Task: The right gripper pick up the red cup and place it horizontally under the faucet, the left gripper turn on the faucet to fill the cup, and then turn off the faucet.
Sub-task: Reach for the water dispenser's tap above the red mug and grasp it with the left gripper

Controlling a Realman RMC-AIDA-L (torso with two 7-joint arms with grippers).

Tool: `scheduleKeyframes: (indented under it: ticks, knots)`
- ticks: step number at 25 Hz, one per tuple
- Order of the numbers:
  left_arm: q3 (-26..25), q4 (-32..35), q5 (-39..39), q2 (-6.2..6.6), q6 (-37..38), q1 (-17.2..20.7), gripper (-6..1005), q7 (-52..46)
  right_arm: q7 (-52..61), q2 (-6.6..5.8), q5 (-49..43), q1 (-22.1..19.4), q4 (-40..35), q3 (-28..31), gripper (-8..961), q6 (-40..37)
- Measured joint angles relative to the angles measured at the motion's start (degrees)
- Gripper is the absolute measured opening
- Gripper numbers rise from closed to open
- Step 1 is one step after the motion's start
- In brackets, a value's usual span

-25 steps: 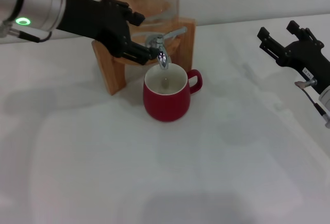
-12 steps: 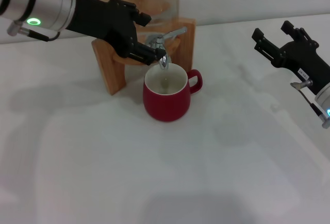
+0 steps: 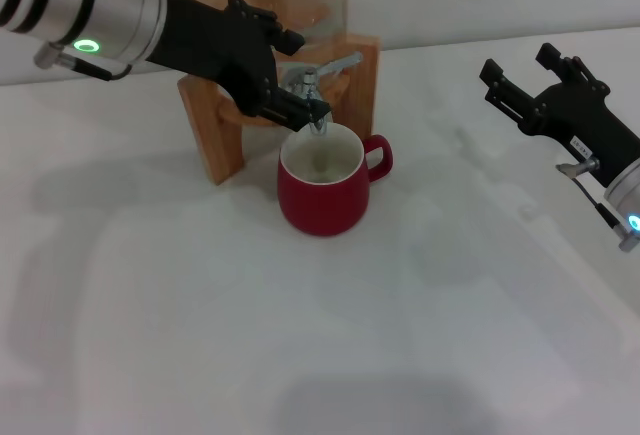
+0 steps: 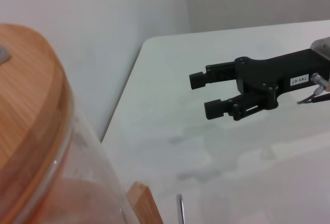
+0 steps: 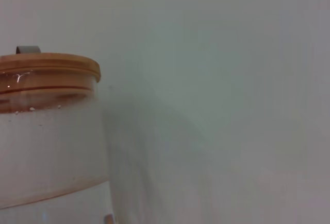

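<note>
The red cup [image 3: 322,190] stands upright on the white worktop [image 3: 300,355], directly below the faucet [image 3: 316,90], its white inside open to the spout and its loop handle turned away from the wooden stand [image 3: 215,130]; a little liquid seems to lie at its bottom, though whether a stream is falling I cannot tell. The left gripper [image 3: 300,105] is at the faucet, on the side away from the cup's handle; its jaws reach the spigot body, but they are open, not closed on it. The thin lever lies nearly level and points away from this gripper, so the next move, I judge, turns on catching that lever from the gripper's side. The right gripper [image 3: 515,80] hangs well apart from the faucet, on the handle side, its jaws apart and holding nothing; the left arm is clearly the nearer one.
</note>
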Motion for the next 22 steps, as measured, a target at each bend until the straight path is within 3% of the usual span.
scheduleKeyframes:
  ticks: [22]
  knots:
    - [3.6, -0.63, 1.26, 0.0, -2.33, -1.55, 858, 1.4, 0.01, 0.11, 0.0, -0.46, -1.16, -1.62, 873, -0.14]
